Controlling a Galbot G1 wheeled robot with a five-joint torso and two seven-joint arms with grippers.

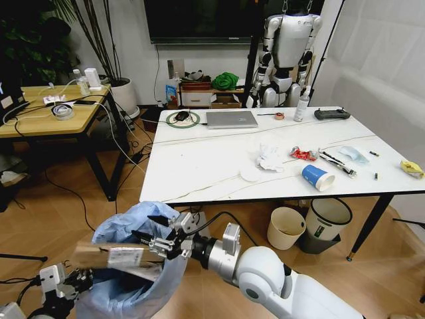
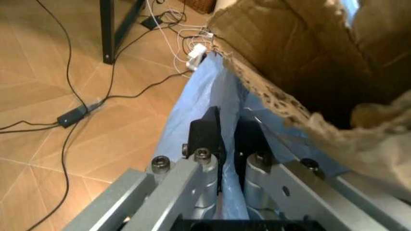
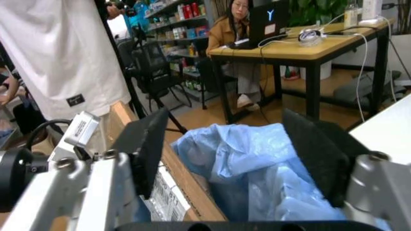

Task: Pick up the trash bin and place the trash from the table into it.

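The trash bin [image 1: 129,229], lined with a puffy light-blue bag [image 3: 257,159], hangs low at the left, off the floor side of the white table [image 1: 199,166]. My left gripper [image 2: 226,139] is shut on the bag's rim [image 1: 66,279]. A brown cardboard box [image 1: 109,256] lies across the bin's mouth. My right gripper [image 1: 151,240] hovers over the bin, open, with the box [image 3: 176,183] beside one of its fingers [image 3: 151,149]. On the table lie crumpled tissues [image 1: 269,158], a red wrapper [image 1: 303,154], a blue paper cup [image 1: 317,177], a light-blue mask [image 1: 352,154] and a yellow scrap [image 1: 412,168].
A silver laptop [image 1: 231,119] and a black controller [image 1: 332,113] sit at the table's far side. Under the table stand a cream bucket [image 1: 285,228] and a white bin with a black rim [image 1: 327,219]. A wooden table [image 1: 46,109] stands at the left, with cables on the floor.
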